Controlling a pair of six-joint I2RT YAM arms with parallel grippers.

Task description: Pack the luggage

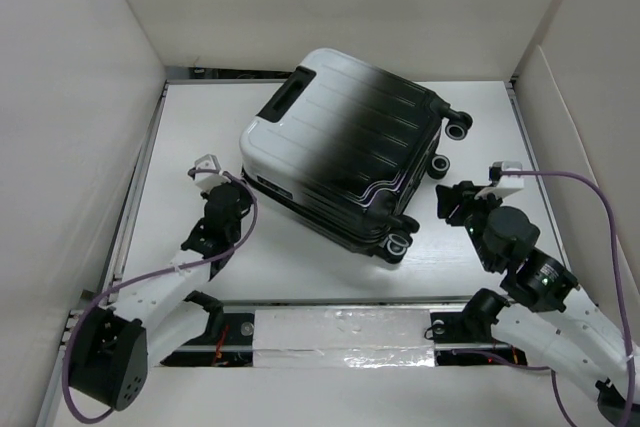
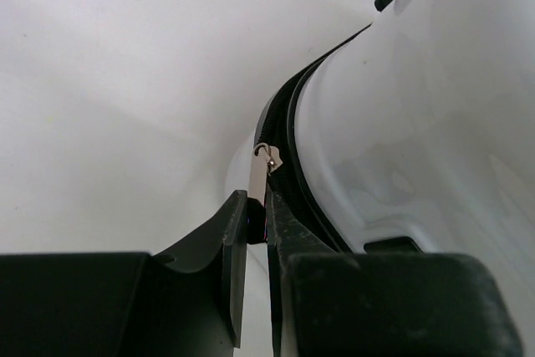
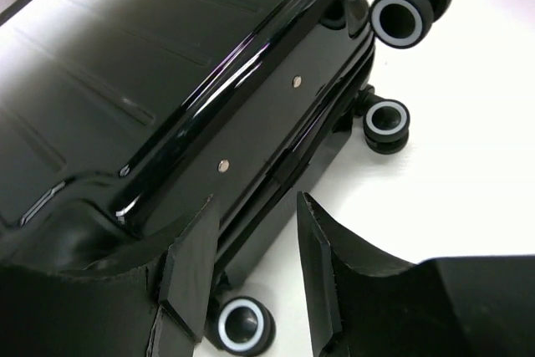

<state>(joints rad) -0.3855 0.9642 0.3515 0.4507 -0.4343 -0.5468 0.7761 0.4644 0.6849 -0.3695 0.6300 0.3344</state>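
- Where the white end of the luggage [image 1: 340, 152] rounds its near-left corner, the left gripper [image 1: 228, 179] sits right against the zip seam.
- Seen from the left wrist, that left gripper [image 2: 257, 216] has its jaws clenched on the small metal zipper pull [image 2: 259, 175], which stands upright against the black zip line of the luggage [image 2: 418, 123].
- Closed, the luggage lies flat on the white tabletop [image 1: 300, 262] at a skew. Its black handle [image 1: 290, 97] is at the far-left end and its shell darkens to black towards the right.
- Black wheels [image 1: 458, 128] stick out at the right end of the luggage.
- Just beside the near-right wheel end of the luggage, the right gripper [image 1: 452, 199] hovers.
- From the right wrist, the right gripper [image 3: 255, 232] has its jaws released and spread, holding nothing, with the black side of the luggage [image 3: 167, 81] and a wheel [image 3: 242, 326] showing between them.
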